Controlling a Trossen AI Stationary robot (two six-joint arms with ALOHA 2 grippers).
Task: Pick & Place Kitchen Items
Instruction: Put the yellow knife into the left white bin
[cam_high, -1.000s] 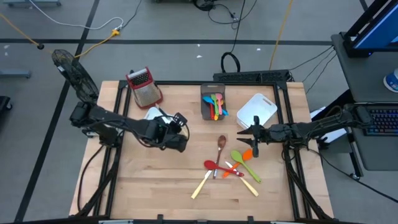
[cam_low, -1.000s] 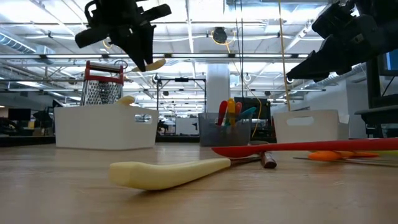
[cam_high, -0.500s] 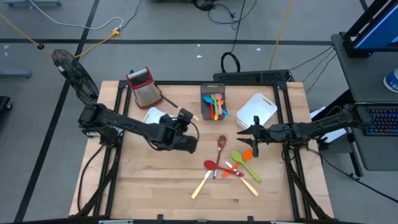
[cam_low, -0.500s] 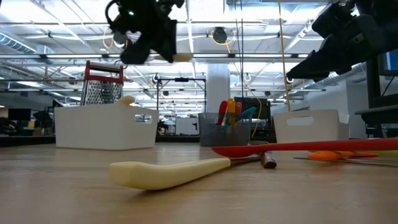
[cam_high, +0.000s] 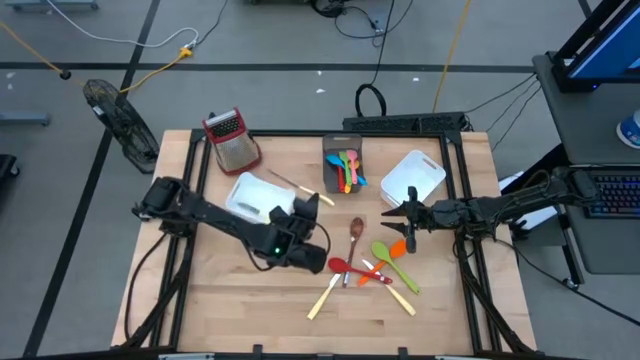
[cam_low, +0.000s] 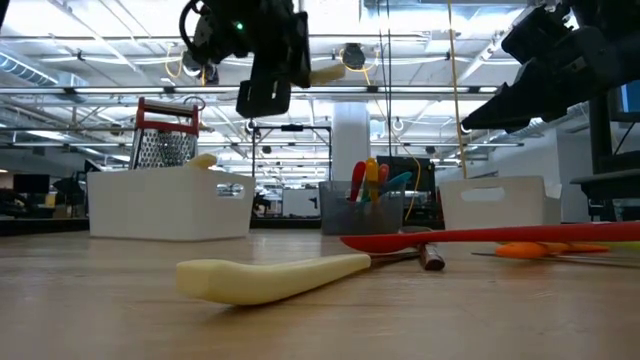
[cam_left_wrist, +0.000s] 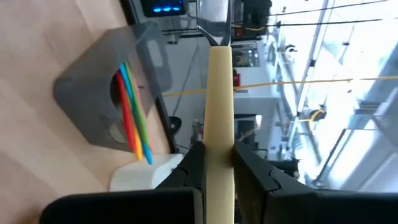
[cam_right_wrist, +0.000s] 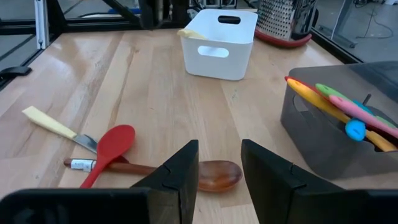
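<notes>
Pointing toward grater: cream-handled knife (cam_left_wrist: 219, 99) in left tool (cam_left_wrist: 217, 165).

The left arm is reaching across the middle of the table, its left gripper (cam_high: 300, 228) raised well above the surface with the fingers (cam_left_wrist: 194, 163) pinching closed on a cream-handled piece of cutlery (cam_left_wrist: 219, 118). The right arm is stretching in from the right edge, its right gripper (cam_high: 400, 226) hanging above the table with jaws standing apart around nothing.

Cream-handled utensil (cam_left_wrist: 219, 112); red spoon (cam_right_wrist: 111, 144); grey bin (cam_left_wrist: 93, 99)
</notes>
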